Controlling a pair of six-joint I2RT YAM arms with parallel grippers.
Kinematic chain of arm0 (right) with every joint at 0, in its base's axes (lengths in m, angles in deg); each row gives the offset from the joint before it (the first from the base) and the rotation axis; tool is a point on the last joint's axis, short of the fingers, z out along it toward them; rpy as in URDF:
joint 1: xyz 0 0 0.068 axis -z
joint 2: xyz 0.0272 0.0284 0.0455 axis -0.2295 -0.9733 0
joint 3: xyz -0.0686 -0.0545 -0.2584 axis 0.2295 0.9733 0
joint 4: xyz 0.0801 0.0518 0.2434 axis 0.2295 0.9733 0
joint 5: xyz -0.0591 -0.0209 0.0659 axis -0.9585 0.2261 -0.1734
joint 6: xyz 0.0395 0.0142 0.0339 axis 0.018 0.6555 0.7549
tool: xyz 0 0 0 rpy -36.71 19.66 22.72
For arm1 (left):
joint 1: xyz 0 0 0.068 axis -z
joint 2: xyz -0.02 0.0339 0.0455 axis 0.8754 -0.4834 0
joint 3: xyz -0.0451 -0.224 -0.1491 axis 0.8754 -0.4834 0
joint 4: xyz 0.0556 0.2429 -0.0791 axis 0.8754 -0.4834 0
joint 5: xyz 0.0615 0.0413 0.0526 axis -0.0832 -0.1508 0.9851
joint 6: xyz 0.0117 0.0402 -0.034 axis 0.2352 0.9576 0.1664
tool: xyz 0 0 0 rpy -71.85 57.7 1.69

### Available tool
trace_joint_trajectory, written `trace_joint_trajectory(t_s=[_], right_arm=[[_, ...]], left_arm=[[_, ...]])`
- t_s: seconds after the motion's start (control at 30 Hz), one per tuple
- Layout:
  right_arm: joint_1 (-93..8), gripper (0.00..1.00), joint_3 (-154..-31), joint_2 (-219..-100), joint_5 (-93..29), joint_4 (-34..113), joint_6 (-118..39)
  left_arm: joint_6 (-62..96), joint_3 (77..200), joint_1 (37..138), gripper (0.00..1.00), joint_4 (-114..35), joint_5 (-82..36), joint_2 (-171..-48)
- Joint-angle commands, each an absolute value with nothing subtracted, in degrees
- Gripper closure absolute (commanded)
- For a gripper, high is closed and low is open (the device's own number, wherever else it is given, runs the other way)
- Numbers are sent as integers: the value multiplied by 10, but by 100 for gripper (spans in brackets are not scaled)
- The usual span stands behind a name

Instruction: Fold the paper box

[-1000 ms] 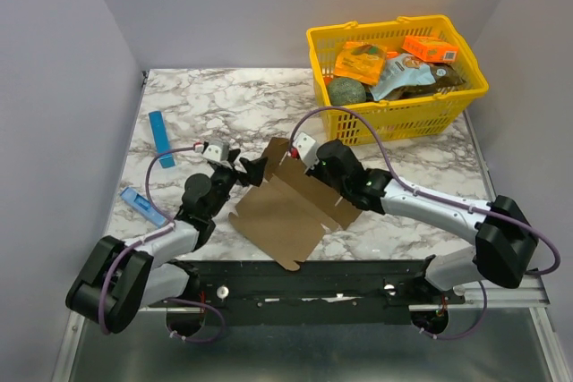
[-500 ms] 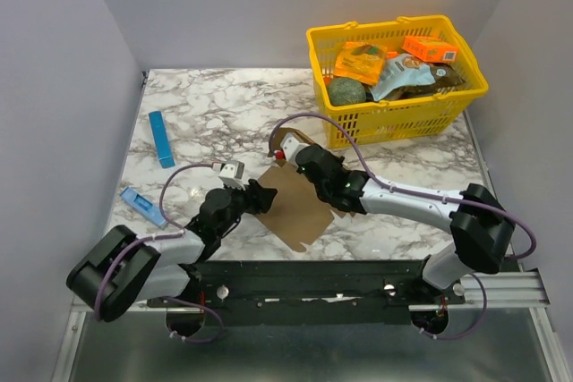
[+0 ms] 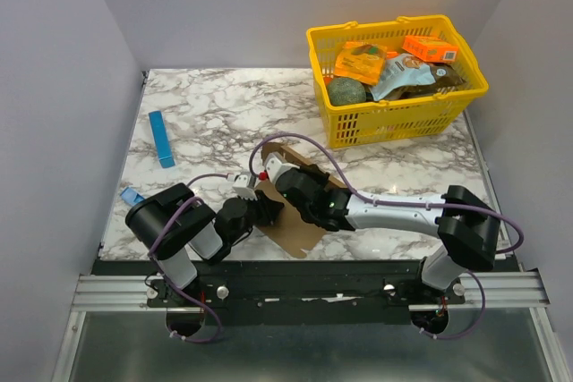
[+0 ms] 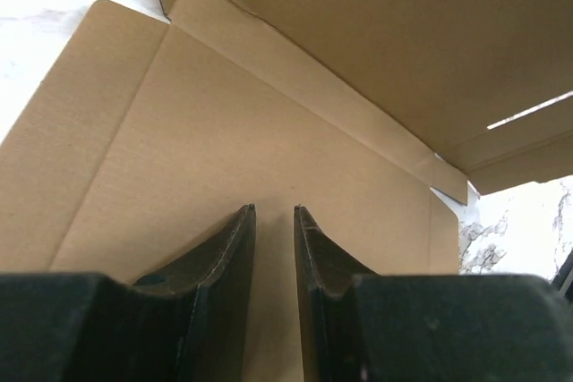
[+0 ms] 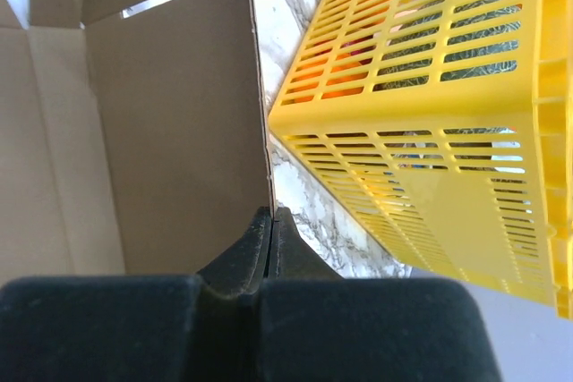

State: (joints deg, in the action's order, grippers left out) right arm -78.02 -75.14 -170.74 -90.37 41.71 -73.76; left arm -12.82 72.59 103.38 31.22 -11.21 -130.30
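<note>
The right gripper point(image 5: 271, 214) is closed, pinching the edge of a raised panel of the brown paper box point(image 3: 300, 225). The box lies partly unfolded on the marble table point(image 3: 215, 105), near its front edge between the two arms. The left gripper point(image 4: 274, 212) hovers over a flat panel with its jaws a narrow slit apart and nothing between them. From above, the right arm covers much of the box and both sets of fingertips are hard to make out. A yellow basket point(image 5: 430, 105) stands just beyond.

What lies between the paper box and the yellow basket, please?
Only bare marble table lies between the box and the basket. The top view shows it plainly, and the right wrist view shows it too.
</note>
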Motion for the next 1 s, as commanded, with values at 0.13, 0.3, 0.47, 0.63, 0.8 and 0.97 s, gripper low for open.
trace_joint_trajectory(t_s=[0.13, 0.3, 0.47, 0.63, 0.8, 0.97], right_arm=[[-829, 99, -739, -1727, -883, 481, -616], [-858, 99, -724, -1737, -869, 511, -556], [-861, 99, -718, -1760, -906, 517, -538], [-860, 99, -718, -1765, -926, 516, -546], [-849, 99, -717, -1740, -916, 514, -559], [-846, 99, -731, -1701, -881, 543, -566]], left_arm=[[-147, 733, 1047, 69, 313, -79, -1310], [-154, 729, 1056, 69, 338, -83, -1326], [-159, 717, 1054, 63, 332, -84, -1281], [-126, 731, 1052, 53, 176, -75, -1167], [-86, 736, 1050, 48, 18, -47, -1002], [-54, 738, 1045, 44, -119, -29, -880]])
